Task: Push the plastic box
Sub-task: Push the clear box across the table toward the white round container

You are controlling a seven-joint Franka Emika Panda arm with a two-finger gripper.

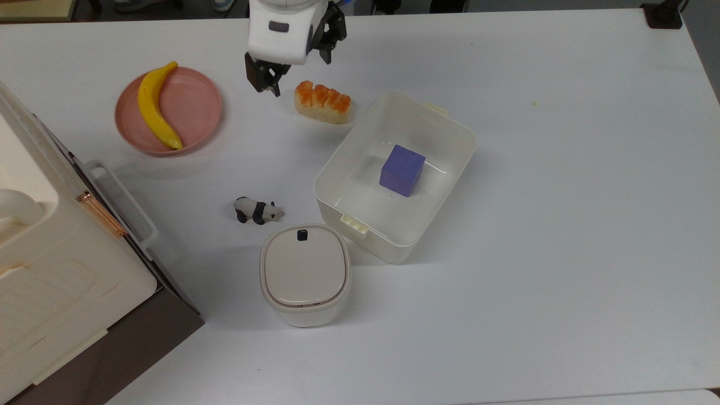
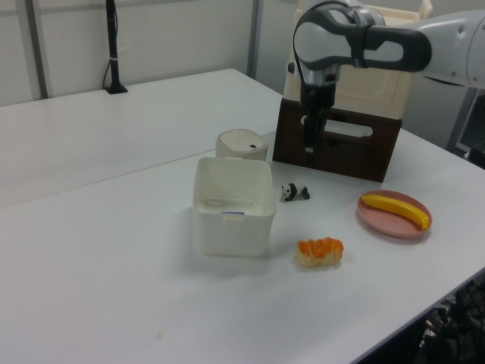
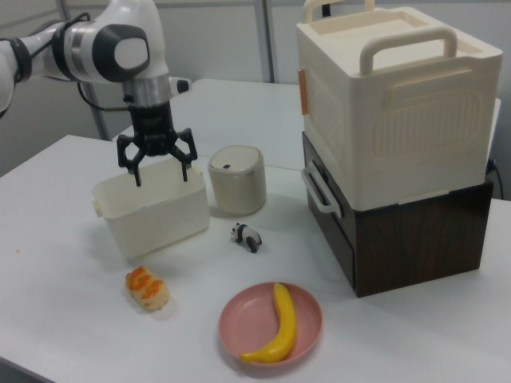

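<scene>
The plastic box [image 1: 341,166] is a cream-white lidless tub standing at an angle mid-table, with a purple cube [image 1: 401,170] inside it. It also shows in the left view [image 2: 231,221] and the right view [image 3: 152,217]. My gripper [image 1: 298,70] hangs open above the table near its far edge in the top view, up and to the left of the box and apart from it. In the right view the gripper [image 3: 161,174] spreads both fingers wide with nothing between them. The left view shows the gripper [image 2: 309,152] edge-on.
A bread roll with orange topping [image 1: 323,101] lies between gripper and box. A pink plate [image 1: 194,107] holds a banana [image 1: 154,107]. A toy panda [image 1: 257,210], a lidded rounded container [image 1: 305,274] and a big cream appliance [image 1: 50,270] stand on the top view's left.
</scene>
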